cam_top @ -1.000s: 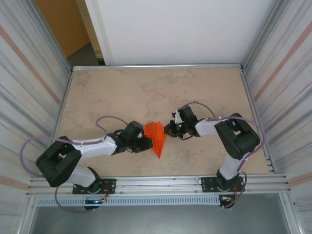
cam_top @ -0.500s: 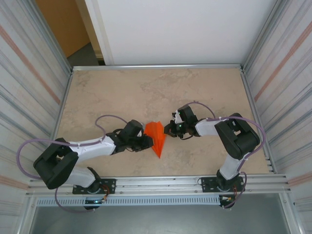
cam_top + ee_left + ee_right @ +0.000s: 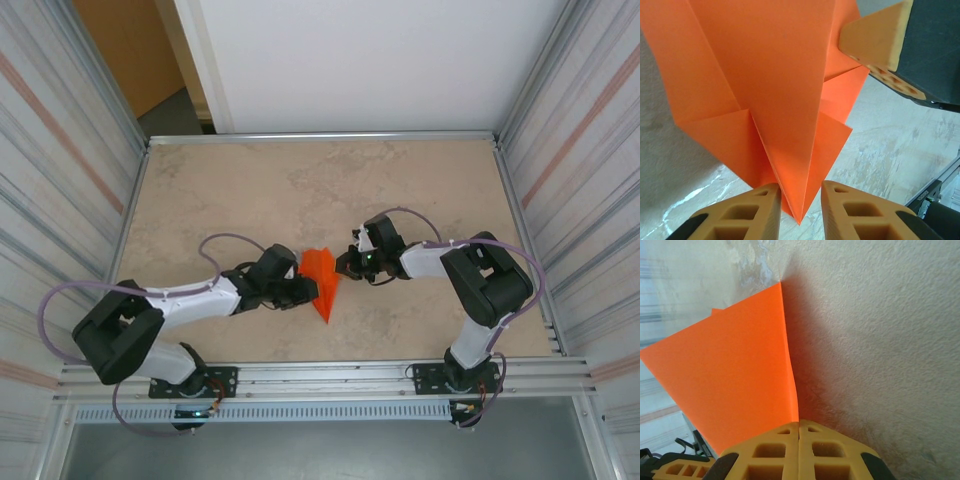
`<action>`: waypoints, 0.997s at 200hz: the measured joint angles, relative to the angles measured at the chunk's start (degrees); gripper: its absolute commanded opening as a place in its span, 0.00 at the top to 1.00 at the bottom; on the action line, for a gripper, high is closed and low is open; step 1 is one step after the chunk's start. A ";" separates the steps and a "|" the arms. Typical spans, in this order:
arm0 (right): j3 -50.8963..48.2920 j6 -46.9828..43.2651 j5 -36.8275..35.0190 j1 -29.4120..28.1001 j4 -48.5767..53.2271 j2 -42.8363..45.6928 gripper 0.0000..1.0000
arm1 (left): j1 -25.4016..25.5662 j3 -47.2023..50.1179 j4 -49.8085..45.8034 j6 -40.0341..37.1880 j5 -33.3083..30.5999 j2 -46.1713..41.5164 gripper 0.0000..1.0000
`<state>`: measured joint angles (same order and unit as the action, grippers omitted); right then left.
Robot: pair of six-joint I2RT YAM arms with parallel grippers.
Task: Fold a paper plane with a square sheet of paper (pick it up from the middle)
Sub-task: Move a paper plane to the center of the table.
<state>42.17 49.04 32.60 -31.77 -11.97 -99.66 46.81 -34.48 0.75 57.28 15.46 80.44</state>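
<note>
On the left of the overhead view, our left arm lies low across the desk (image 3: 300,190). It brings the left claw (image 3: 303,292) up against the left side of the paper plane (image 3: 322,278). The plane sits in the lower middle of that frame, its sharp nose aimed at the bottom edge.

From the left wrist, the fingers (image 3: 757,212) stand slightly apart at the bottom of the frame. A pointed fold of the plane runs down into the gap between them. We see daylight on both sides of the paper, so we read this claw as narrowly open, straddling the fold without pinching it. We judge it is lined up there to close on the crease.

Further right, the right claw (image 3: 348,266) meets the plane's upper right edge. In the right wrist view its pads (image 3: 777,450) press flush together at the bottom centre, and an orange flap rises straight out of the seam. This claw is closed on the paper. We take it as the anchor, holding the flap steady while the left side takes its grip. The sheet is thin, so a sideways tug could skew the fold.
</note>
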 measured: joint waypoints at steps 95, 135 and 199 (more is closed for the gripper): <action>2.84 0.00 -0.57 -2.43 3.08 1.51 0.95 | 0.15 -1.86 1.11 -0.02 1.05 3.78 0.56; 3.93 0.00 -2.36 -4.02 5.68 2.12 0.96 | 0.20 -1.97 1.25 0.00 1.20 4.76 0.56; 5.20 -0.02 -4.17 -5.03 8.66 2.54 0.96 | 0.22 -2.03 1.25 0.04 1.18 5.11 0.47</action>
<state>47.37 49.01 28.42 -36.80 -3.31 -97.12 47.03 -36.51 2.00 57.32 16.64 85.56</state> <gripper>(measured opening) 0.044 0.512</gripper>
